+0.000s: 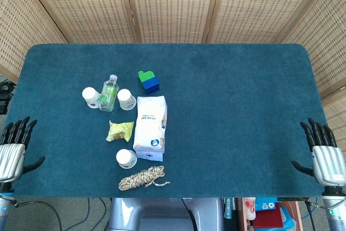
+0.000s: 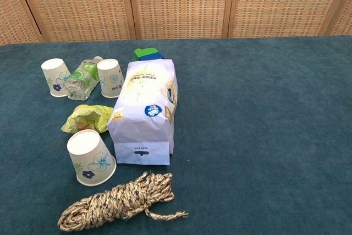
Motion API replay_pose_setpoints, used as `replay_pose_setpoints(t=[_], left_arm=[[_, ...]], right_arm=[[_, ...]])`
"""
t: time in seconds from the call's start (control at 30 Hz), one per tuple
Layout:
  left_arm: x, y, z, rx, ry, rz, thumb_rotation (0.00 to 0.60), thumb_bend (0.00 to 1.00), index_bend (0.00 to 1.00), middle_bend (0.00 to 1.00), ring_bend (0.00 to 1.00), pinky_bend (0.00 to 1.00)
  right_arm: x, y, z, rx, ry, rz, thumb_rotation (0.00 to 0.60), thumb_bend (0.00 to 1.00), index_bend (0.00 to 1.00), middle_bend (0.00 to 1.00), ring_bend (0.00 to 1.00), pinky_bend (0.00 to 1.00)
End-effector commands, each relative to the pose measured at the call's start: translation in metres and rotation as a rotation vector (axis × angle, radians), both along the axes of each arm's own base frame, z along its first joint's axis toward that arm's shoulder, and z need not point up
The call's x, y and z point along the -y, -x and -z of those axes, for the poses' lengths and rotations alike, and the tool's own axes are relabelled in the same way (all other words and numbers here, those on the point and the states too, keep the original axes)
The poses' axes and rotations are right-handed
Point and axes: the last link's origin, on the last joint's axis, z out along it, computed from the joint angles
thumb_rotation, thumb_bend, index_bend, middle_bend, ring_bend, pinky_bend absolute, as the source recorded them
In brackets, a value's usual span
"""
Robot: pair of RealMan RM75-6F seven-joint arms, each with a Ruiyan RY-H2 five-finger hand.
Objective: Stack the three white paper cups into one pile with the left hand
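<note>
Three white paper cups with flower prints stand upside down on the blue table. One cup [image 1: 91, 97] [image 2: 55, 77] is at the far left, a second cup [image 1: 126, 99] [image 2: 110, 77] is just right of a bottle, and the third cup [image 1: 126, 158] [image 2: 91, 157] is near the front edge beside a rope. My left hand [image 1: 13, 149] is held open above the table's left front edge, far from the cups. My right hand [image 1: 324, 155] is held open above the right front edge. Neither hand shows in the chest view.
A clear bottle with a green label [image 1: 109, 93] [image 2: 82, 78] lies between the two back cups. A white bag [image 1: 150, 123] [image 2: 144, 108], a green and blue block [image 1: 148, 81], a yellow-green wrapper [image 1: 120, 130] [image 2: 88, 117] and a coiled rope [image 1: 142, 178] [image 2: 118, 202] lie nearby.
</note>
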Motion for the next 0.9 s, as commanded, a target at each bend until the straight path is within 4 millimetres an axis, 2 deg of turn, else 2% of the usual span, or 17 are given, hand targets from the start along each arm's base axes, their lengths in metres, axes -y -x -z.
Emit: replay_pose_setpoints(t=[0.03, 0.27, 0.47, 0.63, 0.9], left_arm=[[0.000, -0.001, 0.001, 0.008, 0.004, 0.006, 0.600, 0.22, 0.00, 0.00, 0.00, 0.00], [-0.010, -0.019, 0.011, -0.017, 0.098, 0.072, 0.600, 0.22, 0.00, 0.00, 0.00, 0.00], [-0.016, -0.049, 0.021, -0.034, 0.194, 0.177, 0.600, 0.22, 0.00, 0.00, 0.00, 0.00], [-0.017, -0.060, 0.028, -0.046, 0.250, 0.211, 0.600, 0.22, 0.08, 0.00, 0.00, 0.00], [-0.021, -0.073, 0.047, -0.068, 0.356, 0.251, 0.600, 0.22, 0.13, 0.00, 0.00, 0.00]], right_arm=[[0.000, 0.000, 0.000, 0.001, -0.001, 0.002, 0.600, 0.00, 0.00, 0.00, 0.00, 0.00], [0.001, 0.001, -0.001, 0.000, 0.002, 0.010, 0.600, 0.00, 0.00, 0.00, 0.00, 0.00], [0.001, 0.002, -0.001, 0.002, 0.002, 0.017, 0.600, 0.00, 0.00, 0.00, 0.00, 0.00], [0.001, 0.003, -0.002, 0.003, 0.004, 0.018, 0.600, 0.00, 0.00, 0.00, 0.00, 0.00], [0.001, 0.003, -0.002, 0.003, 0.004, 0.018, 0.600, 0.00, 0.00, 0.00, 0.00, 0.00]])
